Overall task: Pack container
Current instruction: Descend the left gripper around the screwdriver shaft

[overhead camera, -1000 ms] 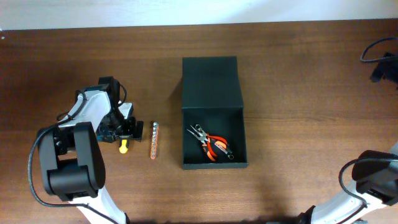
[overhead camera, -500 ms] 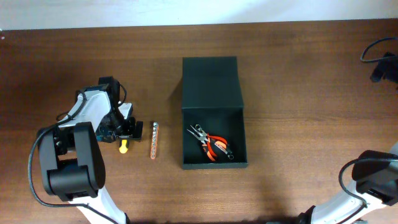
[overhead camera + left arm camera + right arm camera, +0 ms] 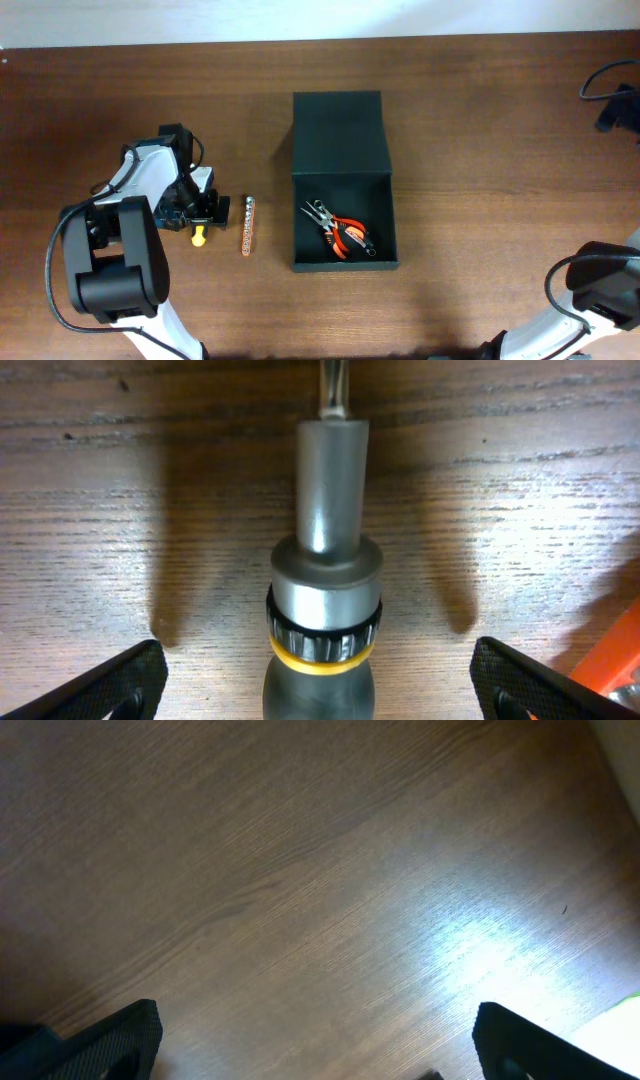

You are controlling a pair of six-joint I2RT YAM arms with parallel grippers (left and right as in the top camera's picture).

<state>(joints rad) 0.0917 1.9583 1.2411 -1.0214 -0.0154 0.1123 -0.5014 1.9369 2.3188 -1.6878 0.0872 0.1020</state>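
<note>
The container is a dark green-black box standing open in the middle of the table, with its flap lid laid back on the far side. Orange-handled pliers lie inside it. My left gripper is open and low over a screwdriver with a yellow end. In the left wrist view the screwdriver, grey with a yellow ring, lies between my spread fingertips, untouched. My right gripper is open and empty over bare wood; in the overhead view it sits at the far right edge.
A thin strip of bits lies between the screwdriver and the container. An orange object shows at the right edge of the left wrist view. The right arm's base stands at the front right.
</note>
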